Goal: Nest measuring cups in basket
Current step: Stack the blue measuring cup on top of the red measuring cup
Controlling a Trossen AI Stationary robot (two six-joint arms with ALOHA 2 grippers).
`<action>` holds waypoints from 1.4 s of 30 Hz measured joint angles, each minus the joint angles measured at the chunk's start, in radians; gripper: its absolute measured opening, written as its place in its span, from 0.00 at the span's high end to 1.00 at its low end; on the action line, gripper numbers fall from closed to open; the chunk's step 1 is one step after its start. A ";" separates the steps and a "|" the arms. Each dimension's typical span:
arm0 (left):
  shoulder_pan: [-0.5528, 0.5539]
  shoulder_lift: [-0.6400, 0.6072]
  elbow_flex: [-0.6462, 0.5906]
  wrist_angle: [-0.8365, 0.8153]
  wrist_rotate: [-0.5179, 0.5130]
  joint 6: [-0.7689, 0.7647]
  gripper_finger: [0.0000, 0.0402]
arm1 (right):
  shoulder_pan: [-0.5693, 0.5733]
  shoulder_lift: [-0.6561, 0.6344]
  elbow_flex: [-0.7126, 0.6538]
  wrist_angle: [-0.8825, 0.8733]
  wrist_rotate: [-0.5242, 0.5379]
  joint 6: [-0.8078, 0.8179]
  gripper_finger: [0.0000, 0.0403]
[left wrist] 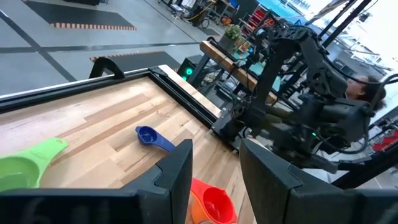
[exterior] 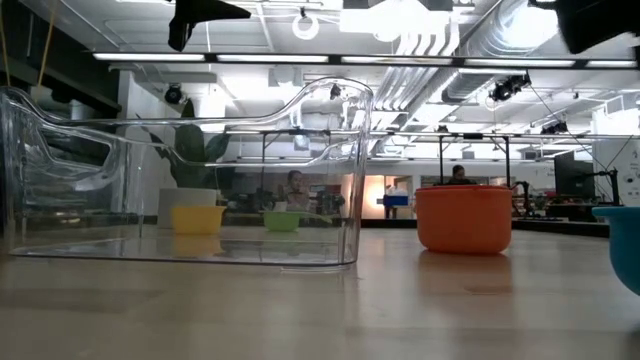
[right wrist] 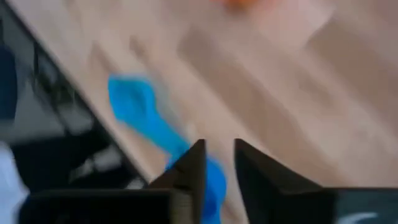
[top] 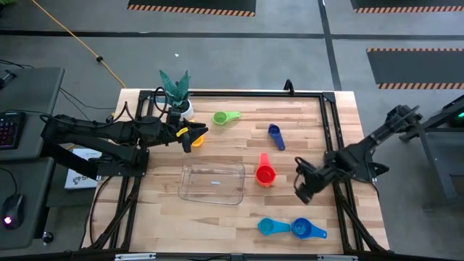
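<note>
A pale wooden tabletop (top: pixel 319 123) in a black frame stands on a grey floor with striped mats. From above, the basket (top: pixel 214 183) lies empty near the middle, with bare wood on all sides of it. The red cup (top: pixel 264 172) sits in the orange cup (top: pixel 266 182) just beside the basket's right wall. The green cup (top: pixel 225 117) and dark blue cup (top: pixel 275 135) lie toward the far edge, and the light blue cup (top: pixel 268 227) and a second blue cup (top: pixel 308 230) lie by the front edge. The potted plant (top: pixel 176 94) stands at the far-left corner. The left hand (top: pixel 190 134) hangs over the yellow cup (top: pixel 196 141) beside it. The right hand (top: pixel 303 185) hovers near the right edge, between the red cup and the blue pair.

At table height the basket (exterior: pixel 200 180) fills the left side. Through its walls show the yellow cup (exterior: pixel 197 218), the green cup (exterior: pixel 281 220) and the plant's pot (exterior: pixel 190 205). The orange cup (exterior: pixel 463 217) stands clear to its right, and a blue cup is cut off at the picture's edge. Dark arm parts are cropped above.

From the left wrist, the left hand (left wrist: pixel 214 152) is released, its fingers apart with nothing between them. Past them lie the red cup (left wrist: pixel 214 202), dark blue cup (left wrist: pixel 152 137) and green cup (left wrist: pixel 25 168), with the right arm (left wrist: pixel 298 112) at the tabletop's edge.

The right wrist view is blurred. The right hand (right wrist: pixel 219 149) has its fingers slightly parted and empty above a blurred blue cup (right wrist: pixel 134 102); I cannot tell which of the two it is.
</note>
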 joint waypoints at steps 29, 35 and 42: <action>0.000 0.000 0.000 -0.002 0.002 0.001 0.70 | 0.224 0.477 0.000 0.256 -0.202 0.164 0.57; 0.000 0.000 0.000 -0.002 0.002 0.001 0.70 | 0.192 0.408 0.000 0.229 -0.182 0.037 0.96; 0.000 0.000 0.000 -0.003 0.002 0.001 0.70 | 0.071 0.326 0.009 0.171 -0.207 -0.182 0.99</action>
